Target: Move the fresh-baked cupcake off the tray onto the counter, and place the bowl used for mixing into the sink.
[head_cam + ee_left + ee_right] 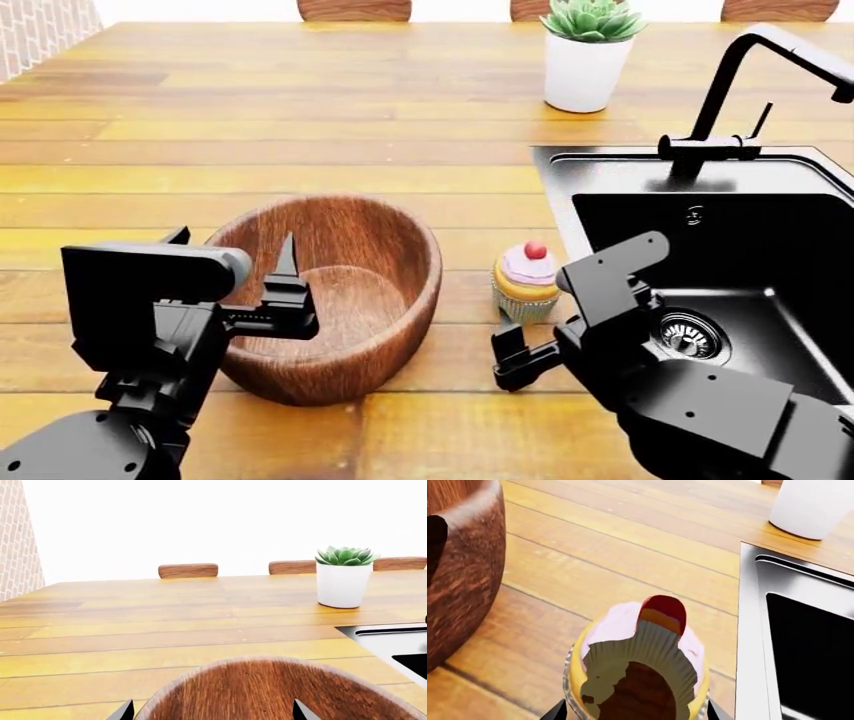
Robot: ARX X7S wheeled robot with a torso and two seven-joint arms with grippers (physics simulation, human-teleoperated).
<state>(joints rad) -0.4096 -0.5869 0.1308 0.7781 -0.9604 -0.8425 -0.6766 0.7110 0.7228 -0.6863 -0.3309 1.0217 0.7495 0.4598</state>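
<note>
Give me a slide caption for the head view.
Left gripper straddles the bowl rim; cupcake sits on counter beside sink.

Grainy wood bowl (350,290), counter (267,140); matt-black sink (721,250).

A white plant pot (582,72) holding a green succulent (593,18) stands upright toward the far side of the worktop. Beyond that far edge, the brown wooden tops of three chair backs (188,570) show in a row, and a pale brick wall (17,540) rises off at one side.
</note>
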